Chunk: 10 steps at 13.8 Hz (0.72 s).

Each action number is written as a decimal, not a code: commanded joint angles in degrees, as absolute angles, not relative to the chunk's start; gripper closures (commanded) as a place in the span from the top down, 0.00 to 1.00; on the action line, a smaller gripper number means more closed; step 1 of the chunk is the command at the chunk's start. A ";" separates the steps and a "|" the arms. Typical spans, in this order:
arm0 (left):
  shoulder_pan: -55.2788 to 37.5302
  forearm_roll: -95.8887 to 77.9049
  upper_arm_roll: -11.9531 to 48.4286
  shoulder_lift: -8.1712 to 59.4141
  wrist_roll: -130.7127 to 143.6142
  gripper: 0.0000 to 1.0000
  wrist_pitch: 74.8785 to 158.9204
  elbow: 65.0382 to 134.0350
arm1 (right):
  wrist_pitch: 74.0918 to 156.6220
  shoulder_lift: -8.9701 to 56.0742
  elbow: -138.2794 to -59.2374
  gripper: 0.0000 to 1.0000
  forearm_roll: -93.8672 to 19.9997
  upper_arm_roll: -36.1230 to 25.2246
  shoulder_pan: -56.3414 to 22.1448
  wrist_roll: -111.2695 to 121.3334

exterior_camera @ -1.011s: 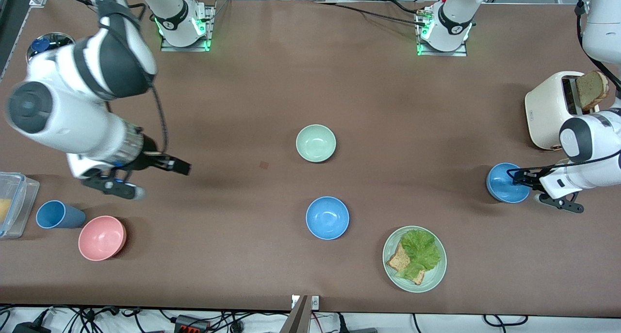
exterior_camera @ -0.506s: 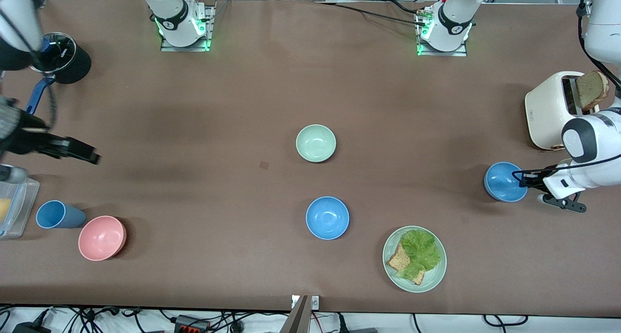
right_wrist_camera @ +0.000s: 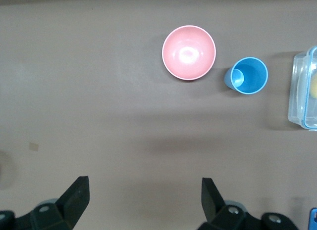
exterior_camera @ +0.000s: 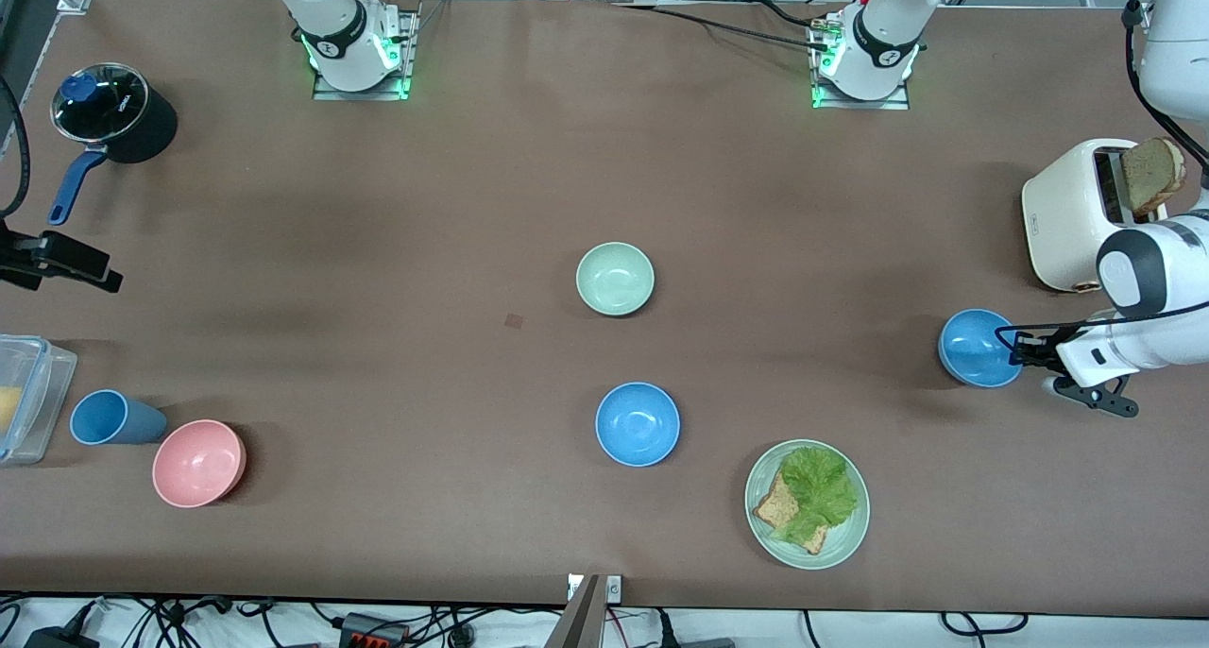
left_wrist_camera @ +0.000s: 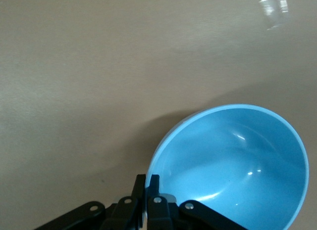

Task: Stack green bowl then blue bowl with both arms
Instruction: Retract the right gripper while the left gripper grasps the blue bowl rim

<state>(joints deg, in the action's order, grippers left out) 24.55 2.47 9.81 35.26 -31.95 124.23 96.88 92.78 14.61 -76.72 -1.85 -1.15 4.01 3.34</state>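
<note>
Holding a blue bowl by its rim, green bowl waiting mid-counter

Left gripper [left_wrist_camera: 147, 193]: jaws closed on the rim of the blue bowl [exterior_camera: 979, 347], one finger inside the wall and one outside, as the left wrist view shows. Bowl tilted, apparently lifted just off the counter [exterior_camera: 472, 204], at the left arm's end, near the toaster [exterior_camera: 1072, 213].

Right gripper [right_wrist_camera: 143, 200]: jaws spread wide, holding nothing, high over the right arm's end of the counter, looking down on the pink bowl [right_wrist_camera: 188, 52], the blue cup [right_wrist_camera: 247, 75] and a clear container [right_wrist_camera: 303, 89]. This arm waits.

Green bowl [exterior_camera: 615, 278]: upright, empty, at mid-counter, about midway between the two arm bases in the front view.

Second blue bowl [exterior_camera: 638, 423]: upright, empty, nearer the front camera than the green bowl, well apart from it.

Other items: plate with lettuce and toast [exterior_camera: 807, 503]; black pot [exterior_camera: 111, 114] with a blue handle at the right arm's end.

Governing relation: the green bowl lies from the held blue bowl toward the middle of the counter, well apart. The bowls are round, so no long axis matters; only centring does. Judged stage: stack not yet begun, carry toward the green bowl likely next.
</note>
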 commanded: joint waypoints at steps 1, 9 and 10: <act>24.87 1.32 12.72 29.98 -33.13 0.01 117.36 96.95 | 92.64 11.95 -79.80 1.00 1.65 -1.76 1.94 3.43; 25.05 -6.15 26.44 22.77 -27.88 0.01 106.08 97.03 | 98.78 1.24 -96.57 1.00 1.85 -1.49 1.93 1.58; 24.87 -6.15 28.37 22.76 -23.77 0.01 105.91 97.21 | 100.70 -0.42 -99.46 1.00 1.85 -1.32 1.93 1.58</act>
<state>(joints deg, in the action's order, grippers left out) 24.38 -4.98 25.43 23.85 -28.14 106.81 96.16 96.69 5.34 -91.00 0.93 -1.22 2.49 2.49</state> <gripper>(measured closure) 0.956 0.000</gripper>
